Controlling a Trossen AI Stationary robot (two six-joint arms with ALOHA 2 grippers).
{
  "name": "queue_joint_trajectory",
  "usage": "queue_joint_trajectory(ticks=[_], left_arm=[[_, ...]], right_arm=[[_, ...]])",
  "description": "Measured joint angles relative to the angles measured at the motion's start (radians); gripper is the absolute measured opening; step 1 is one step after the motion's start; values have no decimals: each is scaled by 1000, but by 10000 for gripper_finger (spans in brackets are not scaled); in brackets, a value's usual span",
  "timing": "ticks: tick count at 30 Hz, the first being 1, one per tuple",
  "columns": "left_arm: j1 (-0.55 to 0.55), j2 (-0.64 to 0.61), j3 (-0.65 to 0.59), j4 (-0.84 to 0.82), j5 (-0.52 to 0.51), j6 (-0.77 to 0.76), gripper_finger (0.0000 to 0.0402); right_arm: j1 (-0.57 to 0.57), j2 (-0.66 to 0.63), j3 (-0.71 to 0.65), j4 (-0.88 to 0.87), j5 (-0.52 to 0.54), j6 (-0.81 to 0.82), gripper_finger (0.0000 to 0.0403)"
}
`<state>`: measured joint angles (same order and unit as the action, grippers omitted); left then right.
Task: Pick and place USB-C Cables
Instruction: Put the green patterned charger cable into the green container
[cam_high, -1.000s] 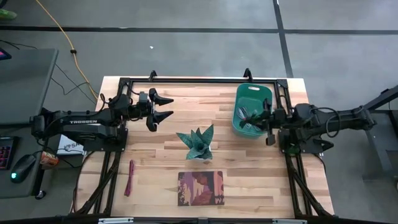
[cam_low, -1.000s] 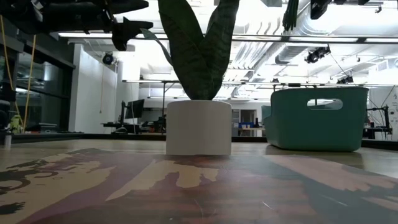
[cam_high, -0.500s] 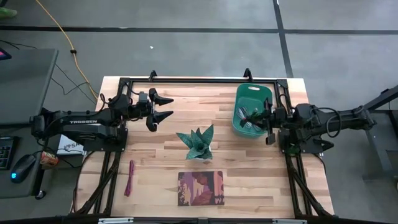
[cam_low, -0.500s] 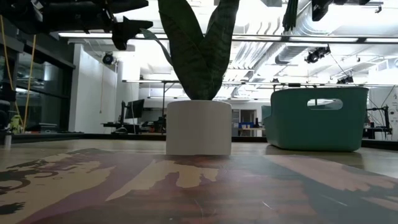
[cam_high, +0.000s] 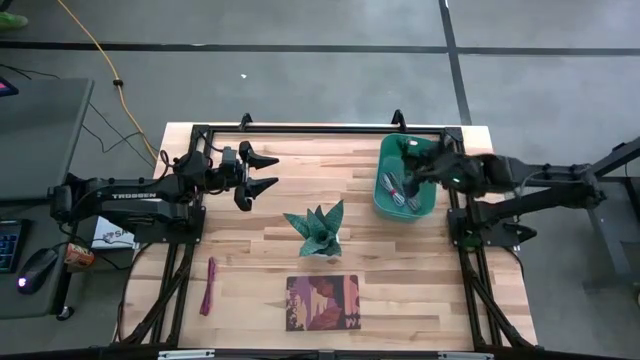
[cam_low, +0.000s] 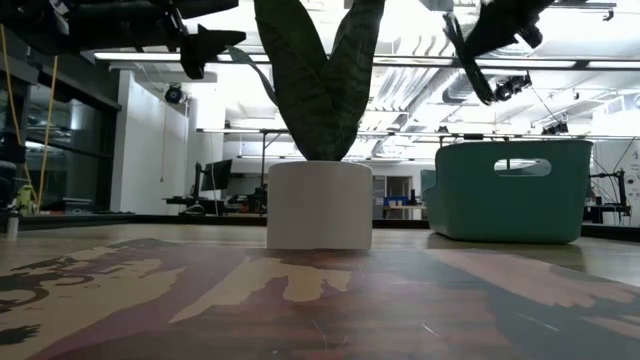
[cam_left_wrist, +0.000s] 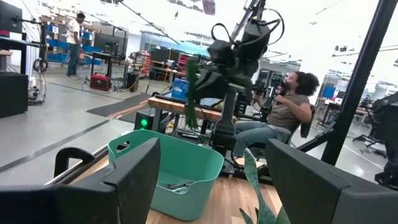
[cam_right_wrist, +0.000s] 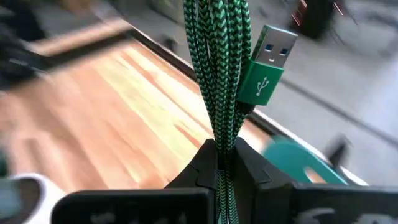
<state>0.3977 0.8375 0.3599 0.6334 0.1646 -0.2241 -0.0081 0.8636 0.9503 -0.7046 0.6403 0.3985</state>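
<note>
My right gripper hovers over the teal bin at the table's far right and is shut on the green braided cable bundle, whose green plug shows in the right wrist view. In the left wrist view the green cable hangs above the bin. Grey and white cable bundles lie in the bin. The dark red cable lies flat near the table's near left. My left gripper waits open above the table's far left. My right gripper pinches the green cable bundle between its two fingers, with several strands together near one end of the bundle. The rest of the bundle and its plug reach out past the fingertips. The cable is lifted clear and hangs over the bin.
A green snake plant in a white pot stands mid-table. A reddish-brown book lies toward the near edge. A black frame runs along the far edge. A seated person shows beyond the table.
My right gripper, still shut on the green cable, has swung toward the table's far edge and turned over the bin. In the low view the cable now slants where it had hung straight down. My left arm has kept still.
</note>
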Motion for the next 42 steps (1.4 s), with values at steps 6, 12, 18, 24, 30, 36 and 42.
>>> queue_joint_trajectory(ticks=[6,12,18,24,30,36,42], left_arm=[[0,0,0,0,0,0,271],[0,0,0,0,0,-1,271],[0,0,0,0,0,-9,271],[0,0,0,0,0,-8,271],[0,0,0,0,0,-8,271],[0,0,1,1,0,-8,271],[0,0,1,0,0,-9,271]], right_arm=[[-95,165,130,-262,-75,142,3],[-189,269,70,-285,-254,200,3],[-304,382,-59,-260,-365,233,3],[-386,478,-166,-154,-454,225,3],[-427,555,-232,-37,-520,204,3],[-431,595,-235,2,-533,204,16],[-431,592,-235,7,-535,204,42]])
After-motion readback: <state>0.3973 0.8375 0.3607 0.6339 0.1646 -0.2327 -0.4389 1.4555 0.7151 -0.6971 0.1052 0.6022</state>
